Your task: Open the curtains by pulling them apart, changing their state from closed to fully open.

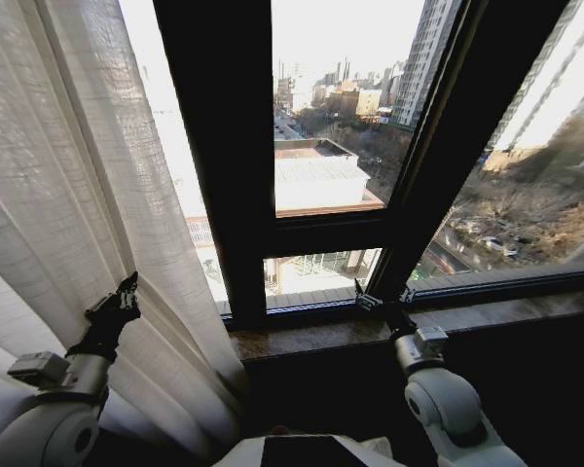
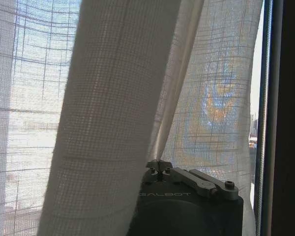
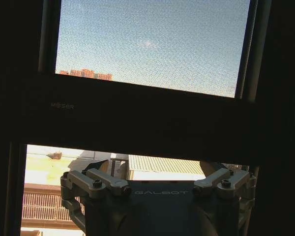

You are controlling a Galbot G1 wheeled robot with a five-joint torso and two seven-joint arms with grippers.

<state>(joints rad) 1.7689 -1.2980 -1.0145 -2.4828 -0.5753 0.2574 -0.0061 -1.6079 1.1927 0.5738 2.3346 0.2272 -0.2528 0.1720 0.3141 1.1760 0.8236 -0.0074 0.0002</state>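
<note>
The sheer white pleated curtains [image 1: 68, 175] hang bunched at the left of the window, leaving the glass to the right uncovered. My left gripper [image 1: 127, 289] is raised against a front fold of that fabric. In the left wrist view the curtain [image 2: 113, 98] narrows down into the left gripper [image 2: 159, 163], whose fingers are shut on the fabric edge. My right gripper [image 1: 382, 295] stands open just above the window sill, at the foot of the slanted frame post, touching no fabric. In the right wrist view the right gripper [image 3: 160, 183] faces the dark frame with its jaws spread wide.
A thick dark window frame [image 1: 224, 146] with a crossbar divides the panes. A brown stone sill [image 1: 487, 316] runs under the glass, with a dark wall below it. City buildings show outside.
</note>
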